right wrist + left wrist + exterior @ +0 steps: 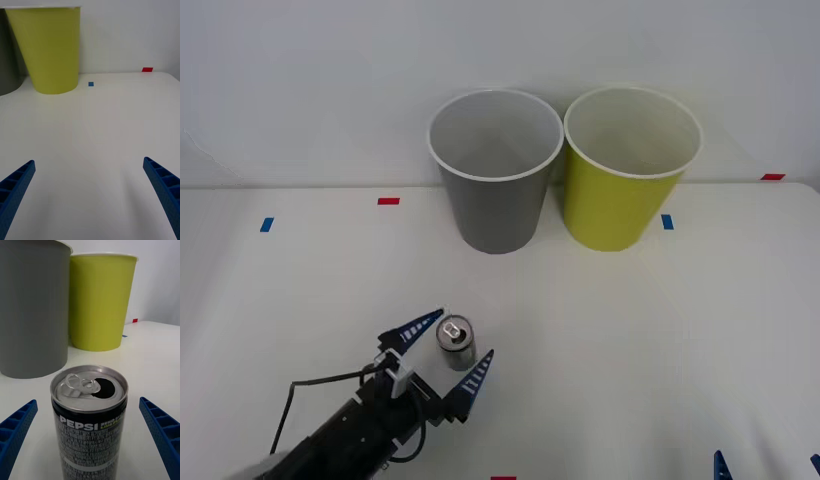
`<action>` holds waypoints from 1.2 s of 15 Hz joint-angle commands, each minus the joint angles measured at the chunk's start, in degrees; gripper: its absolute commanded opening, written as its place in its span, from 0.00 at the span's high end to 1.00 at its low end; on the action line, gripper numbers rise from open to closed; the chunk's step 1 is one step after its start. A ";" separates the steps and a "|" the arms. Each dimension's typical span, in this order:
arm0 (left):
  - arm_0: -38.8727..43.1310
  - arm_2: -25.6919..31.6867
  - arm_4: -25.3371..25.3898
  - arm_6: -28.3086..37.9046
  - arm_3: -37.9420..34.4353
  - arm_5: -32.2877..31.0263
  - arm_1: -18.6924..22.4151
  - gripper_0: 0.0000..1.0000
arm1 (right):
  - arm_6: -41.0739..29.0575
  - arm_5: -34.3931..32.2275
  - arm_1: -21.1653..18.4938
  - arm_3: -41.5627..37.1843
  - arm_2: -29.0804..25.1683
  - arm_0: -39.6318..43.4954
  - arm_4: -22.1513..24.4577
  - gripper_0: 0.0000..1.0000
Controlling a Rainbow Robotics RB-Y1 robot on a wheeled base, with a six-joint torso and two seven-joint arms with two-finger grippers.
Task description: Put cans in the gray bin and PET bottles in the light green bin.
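Observation:
A small black-and-silver can (456, 341) with an opened pull-tab top stands upright on the white table, near its front left. My left gripper (448, 354) is open around it, one blue finger on each side, not touching; the left wrist view shows the can (89, 420) close up between the fingers (159, 431). The gray bin (495, 170) and the light green bin (627, 166) stand side by side at the back, both upright and open-topped. My right gripper (90, 195) is open over bare table at the front right, with the light green bin (48, 47) ahead of it. No PET bottle is in view.
Small red tape marks (388, 201) and blue tape marks (667, 222) lie on the table (630, 330). A white wall rises right behind the bins. Open table surface lies between the can and the bins.

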 commanded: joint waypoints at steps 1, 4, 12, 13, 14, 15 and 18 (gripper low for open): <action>-0.51 -0.08 0.28 -0.10 0.04 0.93 -0.34 0.08 | 0.00 0.00 0.00 0.00 0.00 0.00 0.00 0.00; -1.13 0.00 0.28 -0.02 0.04 1.28 -0.43 0.25 | 0.00 0.00 0.00 0.00 0.00 0.00 0.00 0.00; -1.13 0.00 -0.95 -0.28 -0.22 1.28 -0.43 1.00 | 0.00 0.00 0.00 0.00 0.00 0.00 0.00 0.00; -1.04 -0.08 -1.04 -0.37 -0.40 1.28 -0.52 1.00 | 0.00 0.00 0.00 0.00 0.00 0.00 0.00 0.00; -0.78 -0.08 -1.22 -0.28 -1.01 1.37 -0.34 1.00 | 0.00 0.00 0.00 0.00 0.00 0.00 0.00 0.00; -0.25 0.00 -0.87 -0.37 -2.77 3.13 -0.08 1.00 | 0.00 0.00 0.00 0.00 0.00 0.00 0.00 0.00; 3.44 2.99 -0.34 -0.28 -11.82 11.13 2.47 1.00 | 0.00 0.00 0.00 0.00 0.00 0.00 0.00 0.00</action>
